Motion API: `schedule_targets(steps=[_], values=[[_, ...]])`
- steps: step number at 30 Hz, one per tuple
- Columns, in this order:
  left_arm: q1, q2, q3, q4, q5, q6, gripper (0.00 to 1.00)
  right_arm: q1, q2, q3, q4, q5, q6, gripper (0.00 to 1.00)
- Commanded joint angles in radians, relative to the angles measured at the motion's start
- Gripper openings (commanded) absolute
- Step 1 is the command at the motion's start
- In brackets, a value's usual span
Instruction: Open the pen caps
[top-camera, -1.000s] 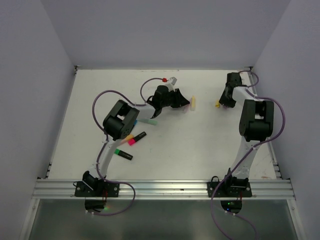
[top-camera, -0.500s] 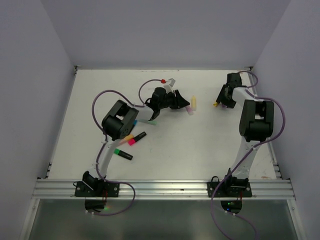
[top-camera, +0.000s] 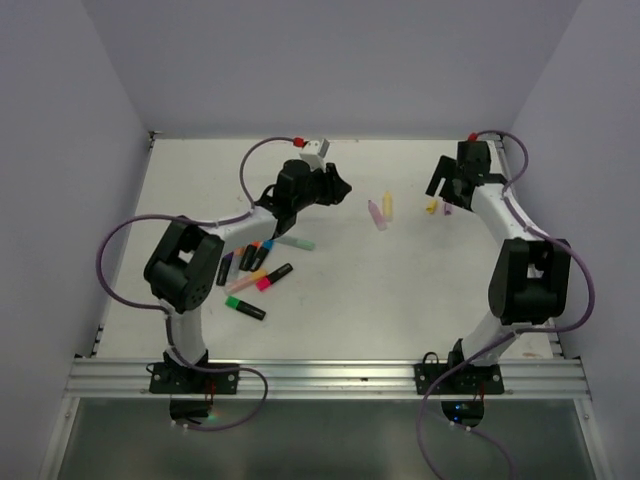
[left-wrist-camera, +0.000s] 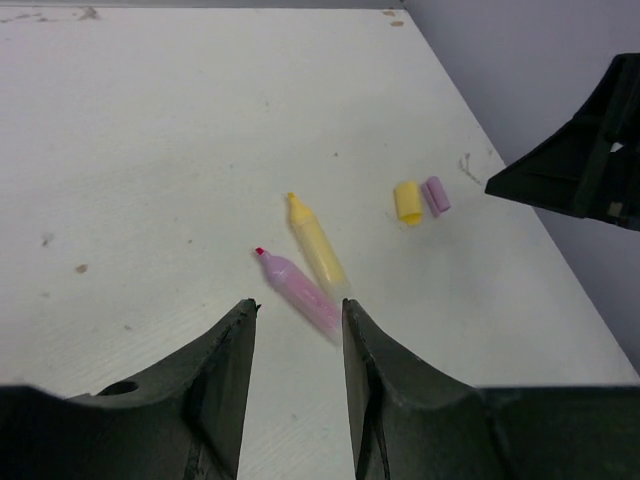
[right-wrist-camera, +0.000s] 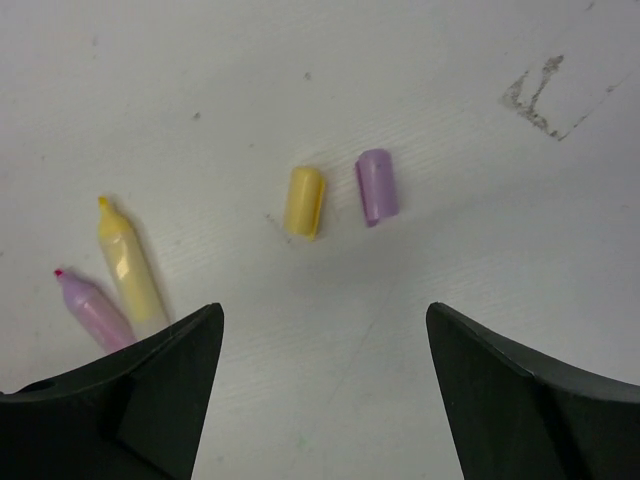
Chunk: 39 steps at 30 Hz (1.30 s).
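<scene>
Two uncapped pastel highlighters lie side by side at the far middle of the white table (top-camera: 400, 290): one yellow pen (left-wrist-camera: 317, 250) and one purple pen (left-wrist-camera: 298, 290), almost touching, tips bare. To their right, apart from them, lie two loose caps, a yellow cap (right-wrist-camera: 304, 202) and a purple cap (right-wrist-camera: 377, 186), just beside each other.

The left gripper (left-wrist-camera: 298, 325) hangs in the air to the left of the two pens, fingers a narrow gap apart and holding nothing. The right gripper (right-wrist-camera: 325, 318) hovers above the caps, fingers spread wide and empty.

Only the overhead view shows the capped pens clustered beside the left arm: one mint pen (top-camera: 296, 243), one black pen with a pink end (top-camera: 273, 277), one black pen with a green end (top-camera: 244, 308), and several more packed too closely to count. Both wrist views show a grey scuff mark (right-wrist-camera: 540, 90) beyond the caps. Any print on the barrels is too small to read.
</scene>
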Motion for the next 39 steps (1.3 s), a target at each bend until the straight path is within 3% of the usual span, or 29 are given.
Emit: schedule_targets(steps=[1,5,9,14,19,21,25,39], values=[[0.007,-0.103,-0.144,-0.116,-0.135,0.154,0.42,0.101,-0.109,-0.036,-0.056,-0.008,-0.037,0.86],[0.007,-0.238,-0.252,-0.207,-0.217,0.347,0.41,0.227,-0.192,-0.078,-0.068,0.006,-0.064,0.87],[0.004,-0.317,-0.307,-0.338,-0.336,0.433,0.40,0.291,-0.249,-0.124,-0.059,-0.043,-0.049,0.86],[-0.008,-0.421,-0.417,-0.404,-0.375,0.401,0.33,0.302,-0.301,-0.181,-0.057,-0.045,-0.053,0.86],[-0.016,-0.490,-0.532,-0.355,-0.232,0.334,0.17,0.305,-0.371,-0.207,-0.051,-0.056,-0.053,0.85],[-0.016,-0.490,-0.551,-0.335,-0.206,0.318,0.08,0.307,-0.385,-0.222,-0.042,-0.065,-0.050,0.85],[-0.019,-0.434,-0.525,-0.320,-0.142,0.306,0.01,0.308,-0.408,-0.250,-0.033,-0.063,-0.047,0.85],[-0.020,-0.168,-0.318,-0.329,-0.115,0.346,0.00,0.310,-0.447,-0.294,-0.022,-0.028,-0.047,0.85]])
